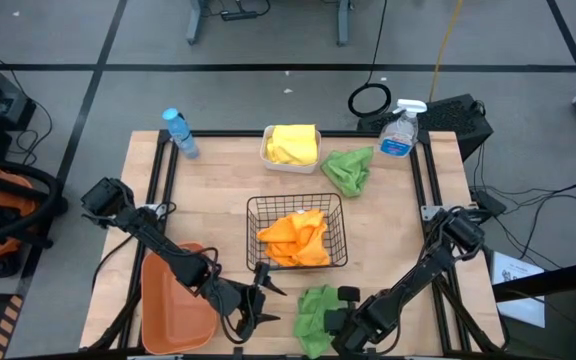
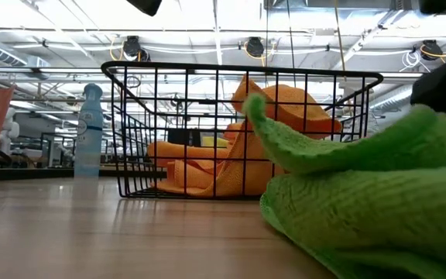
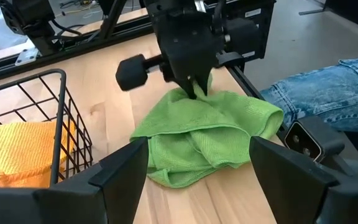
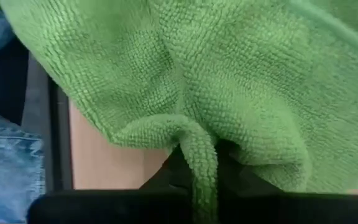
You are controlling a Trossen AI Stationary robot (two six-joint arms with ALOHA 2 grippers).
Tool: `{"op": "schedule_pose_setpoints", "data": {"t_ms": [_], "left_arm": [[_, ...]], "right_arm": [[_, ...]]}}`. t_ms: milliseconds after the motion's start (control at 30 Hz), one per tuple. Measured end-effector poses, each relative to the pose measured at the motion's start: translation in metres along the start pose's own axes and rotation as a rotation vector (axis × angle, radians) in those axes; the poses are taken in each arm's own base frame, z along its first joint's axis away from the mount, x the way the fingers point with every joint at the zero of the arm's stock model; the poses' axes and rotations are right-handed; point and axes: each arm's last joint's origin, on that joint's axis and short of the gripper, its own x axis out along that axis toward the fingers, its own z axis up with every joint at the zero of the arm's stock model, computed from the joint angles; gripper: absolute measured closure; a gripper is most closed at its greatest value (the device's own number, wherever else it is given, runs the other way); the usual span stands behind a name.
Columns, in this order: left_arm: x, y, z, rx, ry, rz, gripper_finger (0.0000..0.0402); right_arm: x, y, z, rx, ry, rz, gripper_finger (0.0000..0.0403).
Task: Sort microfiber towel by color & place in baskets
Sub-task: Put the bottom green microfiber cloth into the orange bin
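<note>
A green microfiber towel (image 1: pixel 313 310) lies bunched on the table near its front edge, close in the low view (image 2: pixel 370 194). My right gripper (image 3: pixel 194 90) stands on it, shut. My left gripper (image 3: pixel 197 148) hovers open just left of it, pointing at it, fingers wide apart. A second green towel (image 1: pixel 348 170) lies crumpled at the back right. Yellow towels (image 1: pixel 291 143) fill the white tub (image 1: pixel 266 152). Orange towels (image 1: pixel 294 238) lie in the black wire basket (image 1: pixel 253 208). The orange-brown tub (image 1: pixel 173 300) sits at the front left. My right gripper pinches a raised fold (image 4: pixel 199 149) of the green towel between its two fingers, on the towel's right side (image 3: pixel 207 99). The fingers come from above, pointing steeply down. The rest of the towel lies slack on the table.
A blue-capped water bottle (image 1: pixel 180 132) stands at the back left and a clear spray bottle (image 1: pixel 400 130) at the back right. A person's leg in jeans (image 3: pixel 328 81) shows just beyond the table's front edge. Bare wood lies between the wire basket and the right rail.
</note>
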Motion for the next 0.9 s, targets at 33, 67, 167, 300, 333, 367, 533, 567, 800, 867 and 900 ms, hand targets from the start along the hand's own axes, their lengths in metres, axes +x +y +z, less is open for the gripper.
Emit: {"op": "schedule_pose_setpoints", "data": {"t_ms": [33, 67, 167, 300, 333, 367, 533, 567, 800, 867, 900], "left_arm": [[0.000, 0.000, 0.000, 0.001, 0.002, 0.000, 0.0116], [0.000, 0.000, 0.000, 0.001, 0.002, 0.000, 0.0116], [0.000, 0.000, 0.000, 0.001, 0.003, 0.000, 0.0116], [0.000, 0.000, 0.001, -0.001, -0.006, 0.000, 0.0116], [0.000, 0.000, 0.001, -0.004, -0.014, 0.000, 0.0116], [0.000, 0.000, 0.002, -0.007, -0.022, 0.000, 0.0116], [0.000, 0.000, 0.004, 0.020, -0.041, 0.000, 0.0116], [0.000, 0.000, 0.004, 0.041, -0.041, 0.005, 0.0116], [-0.015, 0.007, 0.030, 0.147, -0.114, 0.161, 0.0116], [-0.020, 0.009, 0.038, 0.168, -0.141, 0.172, 0.0116], [-0.023, 0.009, 0.040, 0.179, -0.152, 0.175, 0.0116]], "right_arm": [[-0.004, 0.000, 0.001, 0.003, -0.008, 0.007, 0.0384], [-0.009, 0.000, 0.002, 0.005, -0.019, 0.017, 0.0382], [-0.030, 0.001, 0.007, 0.003, -0.069, 0.052, 0.0386], [-0.062, -0.002, 0.014, -0.018, -0.225, 0.017, 0.0397], [-0.071, -0.003, 0.015, -0.026, -0.273, 0.004, 0.0397], [-0.080, -0.003, 0.017, -0.035, -0.319, -0.009, 0.0397], [-0.113, -0.005, 0.021, -0.112, -0.516, -0.089, 0.0397], [-0.119, -0.004, 0.022, -0.133, -0.556, -0.093, 0.0397], [-0.142, 0.003, 0.034, -0.262, -0.814, -0.222, 0.0397], [-0.143, 0.003, 0.036, -0.280, -0.841, -0.266, 0.0397], [-0.144, 0.003, 0.037, -0.283, -0.850, -0.284, 0.0397]]}}
